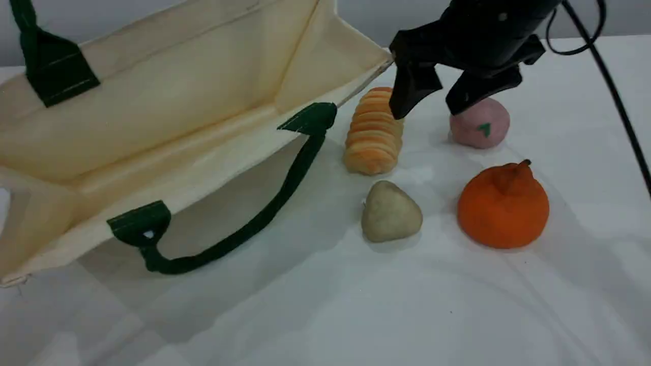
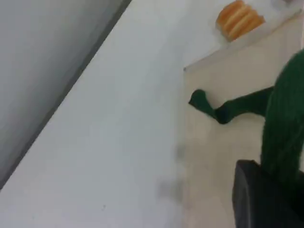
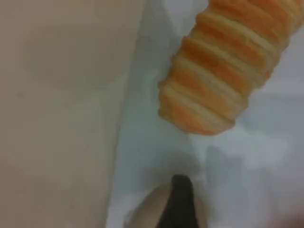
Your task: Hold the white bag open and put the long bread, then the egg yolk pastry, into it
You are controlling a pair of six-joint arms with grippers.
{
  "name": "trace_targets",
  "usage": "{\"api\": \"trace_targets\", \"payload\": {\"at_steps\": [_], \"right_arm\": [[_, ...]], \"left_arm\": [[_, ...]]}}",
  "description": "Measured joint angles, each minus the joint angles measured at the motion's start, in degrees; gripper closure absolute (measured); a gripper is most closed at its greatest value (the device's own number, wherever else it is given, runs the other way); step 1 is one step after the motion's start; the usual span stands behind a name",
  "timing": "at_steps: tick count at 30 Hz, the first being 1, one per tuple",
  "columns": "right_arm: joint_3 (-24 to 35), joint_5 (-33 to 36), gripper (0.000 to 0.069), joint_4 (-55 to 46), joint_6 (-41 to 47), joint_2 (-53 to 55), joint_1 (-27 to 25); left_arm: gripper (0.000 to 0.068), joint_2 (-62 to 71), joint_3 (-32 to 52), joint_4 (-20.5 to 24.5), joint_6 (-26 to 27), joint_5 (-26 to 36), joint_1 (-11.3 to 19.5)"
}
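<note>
Canvas, cream-white, fills the 9 to 11 o'clock part of the scene view: the white bag (image 1: 168, 101) lies on its side on the table (image 1: 356, 305) with its mouth gaping towards 4 o'clock. Its lower green handle (image 1: 254, 223) droops in a loop onto the table, and the upper handle (image 1: 30, 35) rises out of the picture at 11 o'clock. In the left wrist view that green strap runs down to the dark fingertip of the left gripper (image 2: 259, 197), which is clenched on it and holds the bag's upper side up.

At 3 o'clock from the bag's mouth, just beside its rim, the long bread (image 1: 374, 132) lies on the table, lengthwise from 12 to 6 o'clock. The egg yolk pastry (image 1: 390, 211) sits just beyond its 6 o'clock end, apart from it. A pink ball (image 1: 480, 124) rests at 3 o'clock from the bread and an orange fruit (image 1: 503, 206) at 4 o'clock.

Above the bread's 12 o'clock end hangs the right gripper (image 1: 430, 105), jaws spread wide and grasping nothing, one finger over the bread, the other over the pink ball.
</note>
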Motion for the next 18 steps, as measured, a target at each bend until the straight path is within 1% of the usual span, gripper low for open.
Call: {"api": "trace_targets", "payload": {"at_steps": [3, 8, 11, 18], "right_arm": [[-1.5, 0.1, 0.0139, 1.0, -0.9, 0.7, 0.0], [-3.4, -0.2, 0.0139, 3.8, -3.8, 0.8, 0.0], [-4.6, -0.2, 0.0139, 5.1, -4.9, 0.9, 0.0], [-7.8, 1.0, 0.0139, 6.3, -5.5, 4.4, 0.0]], "left_arm": [[0.0601, 0.0, 0.0, 0.0, -0.1, -0.1, 0.0], [0.0601, 0.0, 0.0, 3.1, -2.2, -0.1, 0.0], [0.0601, 0.0, 0.0, 3.2, -2.3, -0.1, 0.1], [0.0601, 0.0, 0.0, 8.9, -4.8, -0.1, 0.1]]}}
